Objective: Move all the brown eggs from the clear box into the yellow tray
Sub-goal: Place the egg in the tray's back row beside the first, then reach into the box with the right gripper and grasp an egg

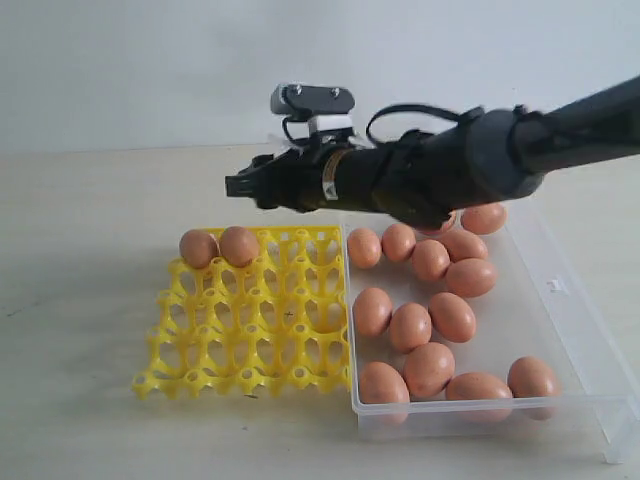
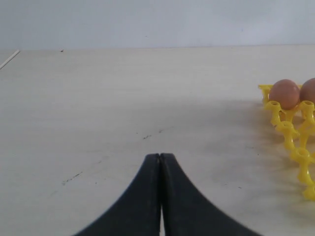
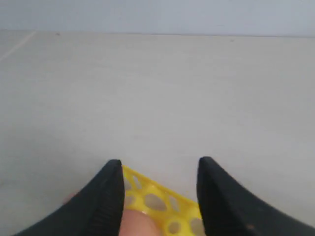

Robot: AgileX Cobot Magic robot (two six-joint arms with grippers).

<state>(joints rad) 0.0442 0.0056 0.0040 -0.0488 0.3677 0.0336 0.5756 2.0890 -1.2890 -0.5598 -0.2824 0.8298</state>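
Note:
The yellow tray (image 1: 250, 375) lies left of the clear box (image 1: 590, 330). Two brown eggs (image 1: 198, 247) (image 1: 238, 245) sit in the left cups of the tray's back row. Several more brown eggs (image 1: 430, 368) lie in the box. My right gripper (image 1: 238, 186) reaches across from the right and hovers above the tray's back edge, over the second egg. In the right wrist view it (image 3: 160, 164) is open, with the tray (image 3: 162, 199) and a blurred egg (image 3: 140, 223) below it. My left gripper (image 2: 160, 156) is shut on nothing, over bare table left of the tray (image 2: 290, 135).
The pale table runs to a plain wall behind. The right arm (image 1: 480, 160) spans over the box's back left part. A small clasp (image 1: 557, 286) sits on the box's right rim. The left arm does not show in the exterior view.

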